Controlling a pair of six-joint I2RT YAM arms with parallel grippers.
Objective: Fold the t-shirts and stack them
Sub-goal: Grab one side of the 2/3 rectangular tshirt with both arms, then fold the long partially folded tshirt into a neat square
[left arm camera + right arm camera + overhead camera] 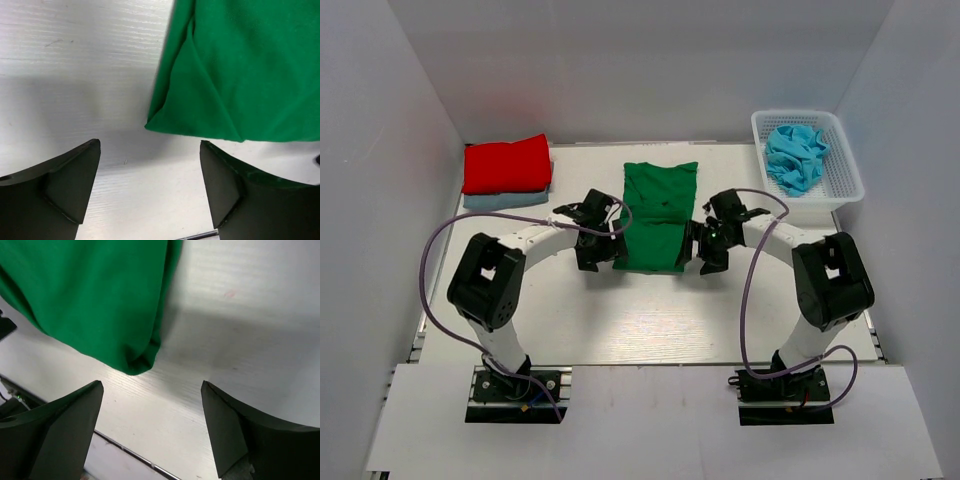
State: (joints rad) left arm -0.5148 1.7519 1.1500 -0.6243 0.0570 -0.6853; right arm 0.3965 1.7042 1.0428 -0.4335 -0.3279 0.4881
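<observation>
Green shirt [658, 215] lies between the claws, long axis running forward; left claw [600, 252] and right claw [708, 250], both open and empty, flank its near end equally closely.

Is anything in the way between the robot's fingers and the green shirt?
No, nothing visible. The left fingers and right fingers are open, each just short of a near corner of the green t-shirt, with only bare table between.

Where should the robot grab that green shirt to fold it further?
By its two near corners, one per arm, coming in low from the near edge. The green shirt lies flat as a folded strip, and each corner sits free on bare table just ahead of open fingers.
</observation>
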